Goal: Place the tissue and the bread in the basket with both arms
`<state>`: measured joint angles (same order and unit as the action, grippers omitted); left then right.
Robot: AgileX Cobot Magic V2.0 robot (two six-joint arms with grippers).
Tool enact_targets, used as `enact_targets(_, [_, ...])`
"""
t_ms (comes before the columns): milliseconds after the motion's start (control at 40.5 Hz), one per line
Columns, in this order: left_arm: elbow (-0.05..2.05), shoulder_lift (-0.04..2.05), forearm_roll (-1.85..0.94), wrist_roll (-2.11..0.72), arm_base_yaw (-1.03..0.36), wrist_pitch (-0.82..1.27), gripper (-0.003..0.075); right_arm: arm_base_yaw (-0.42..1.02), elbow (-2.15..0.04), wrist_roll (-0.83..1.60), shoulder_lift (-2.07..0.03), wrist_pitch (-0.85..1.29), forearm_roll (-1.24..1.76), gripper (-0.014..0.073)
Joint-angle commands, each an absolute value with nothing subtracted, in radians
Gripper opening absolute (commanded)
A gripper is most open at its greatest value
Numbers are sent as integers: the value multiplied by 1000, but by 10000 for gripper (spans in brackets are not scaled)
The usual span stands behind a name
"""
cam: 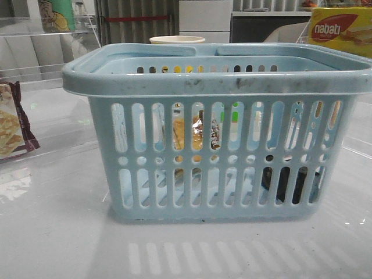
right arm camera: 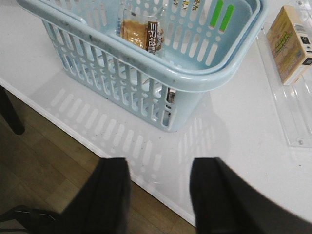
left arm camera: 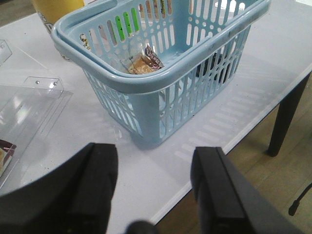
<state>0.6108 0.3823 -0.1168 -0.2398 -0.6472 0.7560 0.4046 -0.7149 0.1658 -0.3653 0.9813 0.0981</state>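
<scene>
The light blue basket stands in the middle of the white table. Inside it lies the bread, a clear packet with a golden-brown loaf, also seen from above in both wrist views. The tissue shows as a dark pack through the lower right slots, and the left wrist view has the same dark tissue behind the side slots. My left gripper is open and holds nothing, back from the basket over the table's edge. My right gripper is likewise open with nothing in it, near the front edge. Neither arm shows in the front view.
A maroon-edged snack packet lies at the left on a clear plastic tray. A yellow wafer box stands at the back right, and a cup behind the basket. Another box lies on a clear tray. The table's front edge drops to wooden floor.
</scene>
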Motion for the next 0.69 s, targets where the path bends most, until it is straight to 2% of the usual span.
enact_targets(0, [639, 389, -123, -242, -650, 683, 302, 405, -737, 174, -373, 922, 94, 243])
enact_targets(148, [639, 389, -123, -242, -650, 683, 149, 405, -737, 174, -373, 922, 94, 77])
enact_targets(222, [639, 389, -123, -242, -650, 683, 87, 405, -737, 174, -373, 922, 94, 54])
enact_targets(666, [639, 389, -123, -242, -650, 683, 91, 405, -737, 174, -373, 932, 94, 57])
